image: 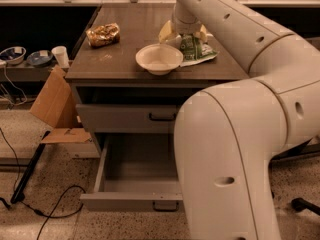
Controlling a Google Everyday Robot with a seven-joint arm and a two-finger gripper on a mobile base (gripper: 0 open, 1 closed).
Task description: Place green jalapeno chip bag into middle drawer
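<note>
The green jalapeno chip bag (196,49) lies on the tabletop (125,66) at the right, just behind and right of a white bowl (159,59). My gripper (187,34) is down at the bag's far end, right over it; the wrist hides where they meet. The middle drawer (131,202) is pulled open at the bottom of the cabinet and looks empty inside. My white arm covers its right part.
A shiny brown-gold snack bag (103,34) lies at the table's back left. My gripper's yellow fingers are behind the bowl. The drawer above (127,118) is closed. A cardboard box (51,102), a cup (61,56) and floor cables (50,211) are at the left.
</note>
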